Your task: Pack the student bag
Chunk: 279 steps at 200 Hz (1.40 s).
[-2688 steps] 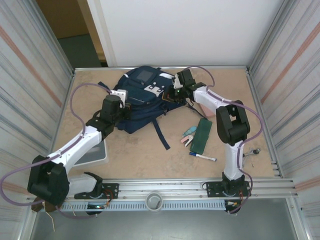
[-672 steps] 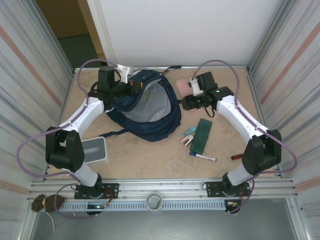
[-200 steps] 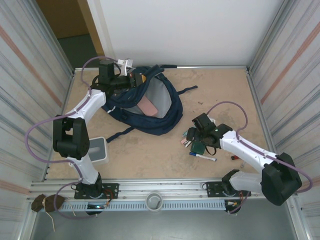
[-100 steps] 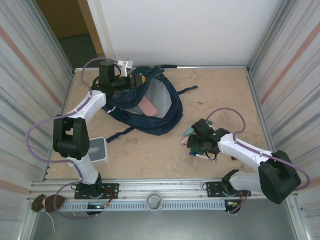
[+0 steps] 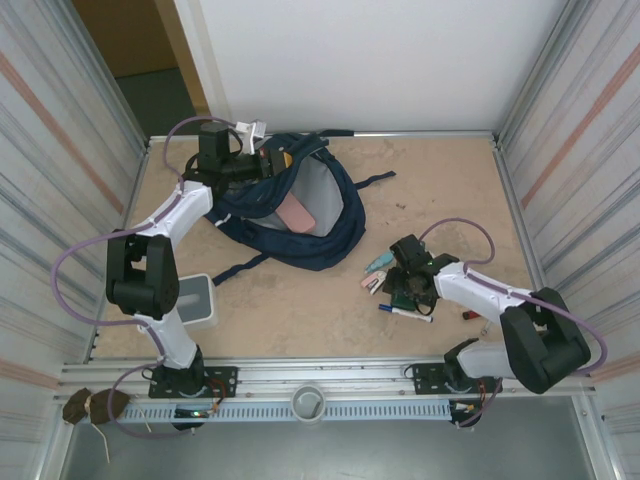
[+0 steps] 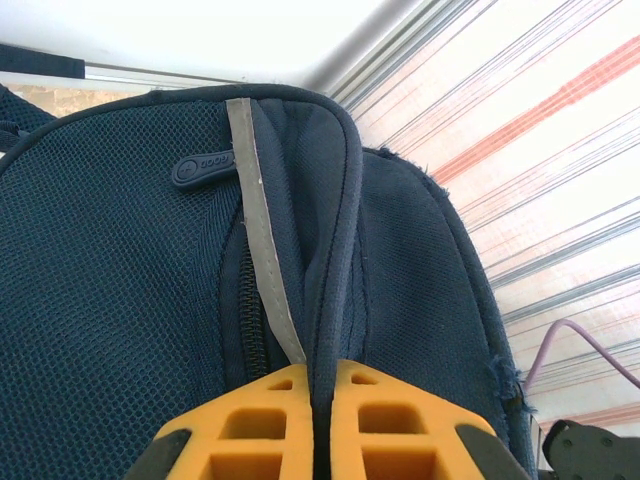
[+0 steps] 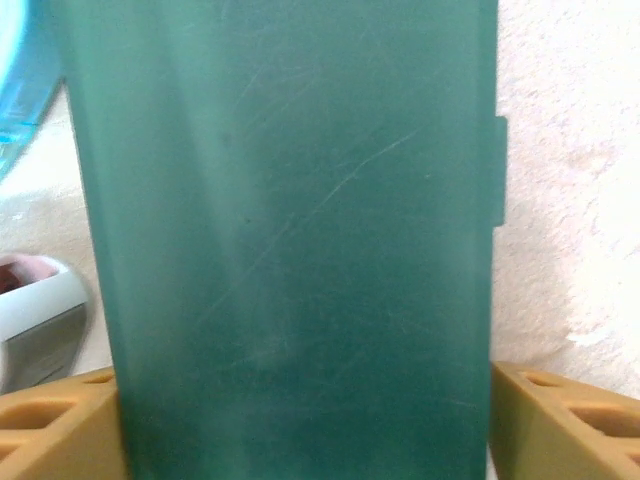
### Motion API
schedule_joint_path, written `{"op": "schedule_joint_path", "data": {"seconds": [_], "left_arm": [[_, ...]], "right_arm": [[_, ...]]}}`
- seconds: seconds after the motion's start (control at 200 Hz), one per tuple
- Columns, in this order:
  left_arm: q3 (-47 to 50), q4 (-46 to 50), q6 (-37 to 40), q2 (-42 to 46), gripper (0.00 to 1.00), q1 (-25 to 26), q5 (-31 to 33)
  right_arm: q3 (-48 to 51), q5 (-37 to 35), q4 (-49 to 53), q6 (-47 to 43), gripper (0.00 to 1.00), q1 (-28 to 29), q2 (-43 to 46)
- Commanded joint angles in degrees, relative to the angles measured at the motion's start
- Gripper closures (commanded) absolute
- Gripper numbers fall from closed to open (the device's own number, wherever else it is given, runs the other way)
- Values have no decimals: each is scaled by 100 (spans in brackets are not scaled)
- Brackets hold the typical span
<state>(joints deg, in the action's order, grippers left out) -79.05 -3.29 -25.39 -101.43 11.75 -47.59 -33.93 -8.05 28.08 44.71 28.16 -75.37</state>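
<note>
Our left gripper (image 6: 318, 385) is clamped on the piped rim of the student bag (image 5: 335, 235), the navy edge pinched between its orange fingers (image 6: 265, 420). We judge this hold lifts the rim so that the mouth gapes and the pale lining is reachable. A pink item (image 5: 297, 215) already lies inside. The right gripper (image 7: 300, 420) straddles a green case (image 7: 290, 220) lying on the table (image 5: 450, 190), one finger at each long edge. We cannot tell whether it has closed firmly on the case or only brackets it. A marker (image 5: 405, 314) lies just beside it. The bag sits toward the far side of the table, just left of centre, a short gap from the case. Its long axis runs diagonally from the far left toward the near right, with the held top end farthest from us and the opening facing upward.
</note>
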Motion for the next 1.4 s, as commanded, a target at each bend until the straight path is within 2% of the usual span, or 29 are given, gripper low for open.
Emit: {"op": "schedule_joint_path", "data": {"seconds": [0.0, 0.055, 0.2, 0.281, 0.391, 0.491, 0.586, 0.827, 0.952, 1.022, 1.082, 1.262, 1.393], "left_arm": [[-21, -304, 51, 158, 100, 38, -199], [-23, -304, 59, 153, 100, 38, -215], [-30, -317, 24, 158, 100, 38, -243], [-44, -512, -84, 154, 100, 29, -399], [-215, -686, -145, 100, 100, 29, -699], [-453, -612, -123, 55, 100, -29, -862], [-722, -389, -17, -6, 100, -50, -998], [-958, -301, -61, -175, 100, -48, -1234], [-999, -329, -99, -189, 100, -57, -1253], [-992, -380, -151, -194, 100, -59, -1270], [-952, -425, -163, -194, 100, -58, -1262], [-902, -409, -131, -194, 100, -67, -1219], [-859, -428, -124, -193, 100, -67, -1201]], "right_arm": [[-9, 50, -265, -318, 25, -214, -204], [-25, 9, -284, -418, 29, -326, -203], [-175, -65, -129, -658, 52, -594, 276], [-381, -19, -104, -1039, 54, -543, 644], [-904, 561, -318, -1672, 55, -279, 697], [-1627, 1084, -338, -2121, 57, -26, 139], [-2416, 1195, -266, -2679, 57, 329, -642], [-4522, 1973, -198, -3423, 56, 383, -2734], [-6075, 2125, 127, -3583, 47, 392, -3916], [-6684, 2176, 220, -3563, 33, 375, -4375], [-6837, 2257, 209, -3486, 24, 358, -4486], [-5640, 2393, -385, -3197, 6, 323, -3743], [-4565, 2427, -782, -2792, 4, 341, -3036]]}}
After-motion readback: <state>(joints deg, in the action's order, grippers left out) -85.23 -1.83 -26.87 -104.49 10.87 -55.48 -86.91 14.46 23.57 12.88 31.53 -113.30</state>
